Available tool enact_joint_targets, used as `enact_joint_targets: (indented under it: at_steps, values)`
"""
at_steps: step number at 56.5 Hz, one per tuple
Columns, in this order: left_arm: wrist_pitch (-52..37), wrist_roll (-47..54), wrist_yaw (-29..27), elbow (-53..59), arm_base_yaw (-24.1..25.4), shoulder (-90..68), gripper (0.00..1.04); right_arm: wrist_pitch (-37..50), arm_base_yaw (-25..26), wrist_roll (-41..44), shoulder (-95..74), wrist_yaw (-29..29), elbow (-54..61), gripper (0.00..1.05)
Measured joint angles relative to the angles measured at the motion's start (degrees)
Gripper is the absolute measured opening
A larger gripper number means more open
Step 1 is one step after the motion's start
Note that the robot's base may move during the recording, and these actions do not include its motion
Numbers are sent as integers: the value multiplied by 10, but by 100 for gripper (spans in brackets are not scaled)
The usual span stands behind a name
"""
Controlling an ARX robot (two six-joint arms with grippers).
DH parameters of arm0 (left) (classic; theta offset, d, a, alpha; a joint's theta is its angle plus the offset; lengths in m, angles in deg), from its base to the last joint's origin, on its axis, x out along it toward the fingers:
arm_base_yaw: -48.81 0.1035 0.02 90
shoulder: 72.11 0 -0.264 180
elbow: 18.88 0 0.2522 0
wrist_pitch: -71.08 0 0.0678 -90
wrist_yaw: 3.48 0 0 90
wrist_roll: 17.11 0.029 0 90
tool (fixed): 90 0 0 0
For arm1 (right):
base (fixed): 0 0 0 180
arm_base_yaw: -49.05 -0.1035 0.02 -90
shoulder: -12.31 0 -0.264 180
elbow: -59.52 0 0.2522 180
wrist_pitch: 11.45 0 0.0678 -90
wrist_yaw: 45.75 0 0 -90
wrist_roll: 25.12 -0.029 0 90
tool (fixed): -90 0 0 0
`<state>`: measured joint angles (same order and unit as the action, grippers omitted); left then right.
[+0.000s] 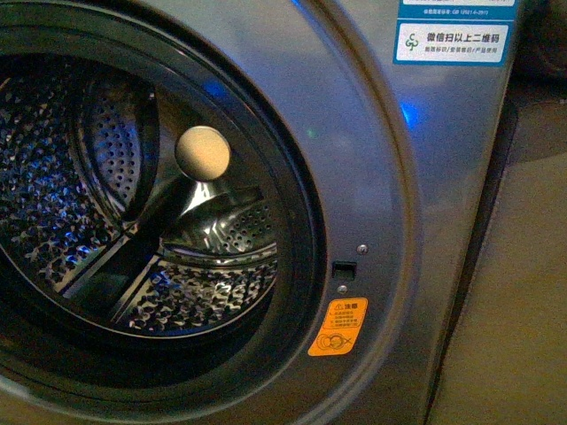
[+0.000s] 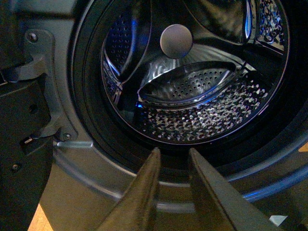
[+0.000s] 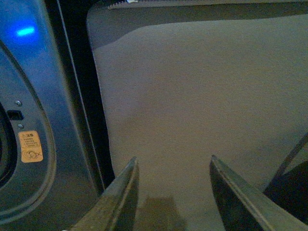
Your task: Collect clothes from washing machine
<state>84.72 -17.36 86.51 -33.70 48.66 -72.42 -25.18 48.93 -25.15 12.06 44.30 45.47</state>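
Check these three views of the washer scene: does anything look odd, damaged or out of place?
Nothing looks damaged or spilled. One oddity: the washing machine drum shows no clothes in its visible part, and neither claw holds any.

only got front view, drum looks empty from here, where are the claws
Observer: The left claw sits just outside the drum opening, low at the rim. It is slightly open and holds nothing.
Operator: and the right one
Observer: The right claw is open and empty, aimed at a plain grey surface beside the washer.
Operator: any clothes low in the drum
Observer: None show in the left wrist view, only bare perforated steel and a paddle.
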Motion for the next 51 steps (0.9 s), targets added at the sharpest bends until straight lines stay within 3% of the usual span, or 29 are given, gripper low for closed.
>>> enact_joint_targets:
  at_steps: [11, 16, 22, 51]
  values:
    - [0, 0, 0, 0, 0, 0, 57, 0, 0, 0, 0, 0, 0, 79]
    - [0, 0, 0, 0, 0, 0, 80, 0, 0, 0, 0, 0, 0, 99]
    - [0, 1, 0, 0, 0, 0, 100, 0, 0, 0, 0, 0, 0, 97]
    - [0, 0, 0, 0, 0, 0, 98, 0, 0, 0, 0, 0, 0, 97]
